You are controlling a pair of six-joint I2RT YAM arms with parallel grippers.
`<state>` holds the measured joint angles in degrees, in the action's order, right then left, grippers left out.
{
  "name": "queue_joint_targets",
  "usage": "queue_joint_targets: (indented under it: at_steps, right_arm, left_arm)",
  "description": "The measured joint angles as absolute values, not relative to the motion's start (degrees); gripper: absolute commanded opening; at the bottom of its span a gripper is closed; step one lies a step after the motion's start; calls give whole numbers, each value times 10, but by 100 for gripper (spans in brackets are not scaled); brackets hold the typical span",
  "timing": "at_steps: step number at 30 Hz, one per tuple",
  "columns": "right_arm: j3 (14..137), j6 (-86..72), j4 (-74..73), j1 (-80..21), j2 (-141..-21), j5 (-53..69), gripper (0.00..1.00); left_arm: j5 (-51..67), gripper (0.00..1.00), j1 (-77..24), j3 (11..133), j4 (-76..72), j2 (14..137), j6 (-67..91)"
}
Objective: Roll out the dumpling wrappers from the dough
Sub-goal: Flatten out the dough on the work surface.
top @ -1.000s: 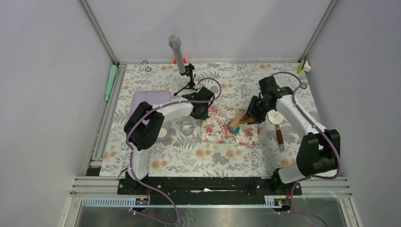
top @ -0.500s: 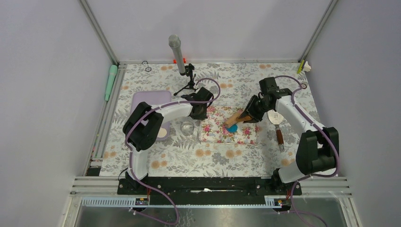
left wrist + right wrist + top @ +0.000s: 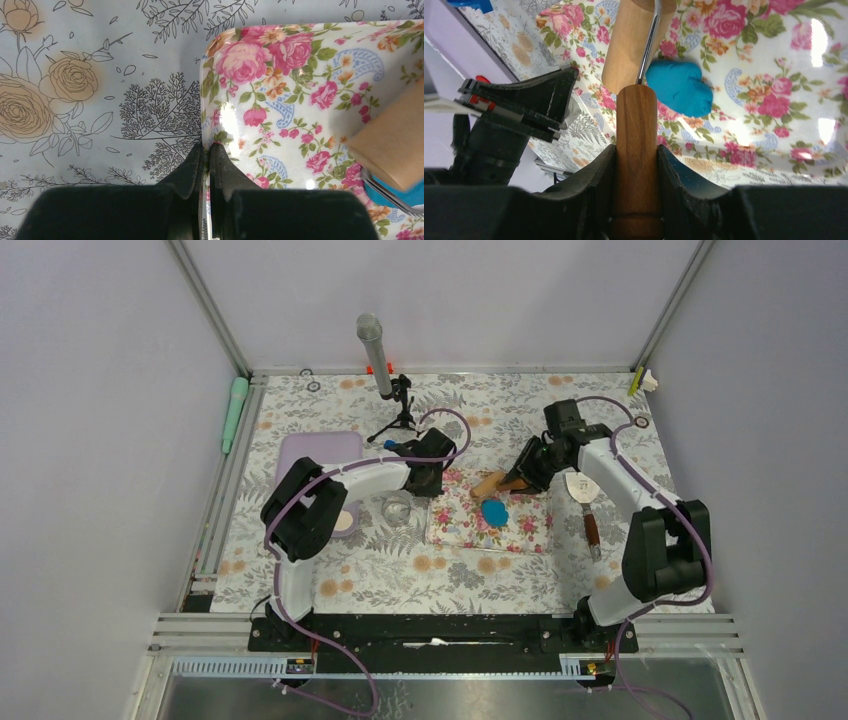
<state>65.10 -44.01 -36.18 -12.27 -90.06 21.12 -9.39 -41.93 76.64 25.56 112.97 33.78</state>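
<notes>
A flattened oval lump of blue dough lies near the middle of the floral pink mat. My right gripper is shut on the handle of the wooden roller. Its drum sits just behind the dough, apart from it. My left gripper is shut on the mat's left edge. In the left wrist view the drum and a sliver of dough show at the right. A pale, round dumpling wrapper lies on the purple tray.
A purple tray lies left of the mat, with a clear glass cup beside it. A microphone on a stand rises behind. A scraper with a wooden handle lies right of the mat. A green tool rests on the left rail.
My right gripper has drawn the roller back off the dough, toward the far side of the mat, leaving the blue lump uncovered. The left gripper has kept its hold on the mat.
</notes>
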Motion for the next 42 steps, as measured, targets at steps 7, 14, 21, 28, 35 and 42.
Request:
queue_joint_targets:
  at_steps: [7, 14, 21, 28, 35, 42]
  right_arm:
    - [684, -429, -426, -124, -804, 196, 0]
    - [574, -430, -437, -132, -737, 203, 0]
    - [516, -442, -402, -135, -743, 222, 0]
    - [508, -453, -373, -135, -758, 236, 0]
    - [512, -458, -350, -135, -782, 244, 0]
    - [514, -459, -335, -137, -793, 243, 0]
  left_arm:
    - [-94, 0, -420, 765, 255, 1129, 349]
    - [-94, 0, -420, 764, 256, 1129, 357]
    - [-94, 0, -420, 758, 250, 1125, 360]
    - [-96, 0, -420, 746, 244, 1118, 361]
    - [-105, 0, -419, 740, 243, 1114, 364]
    - [-111, 0, -418, 734, 240, 1110, 367]
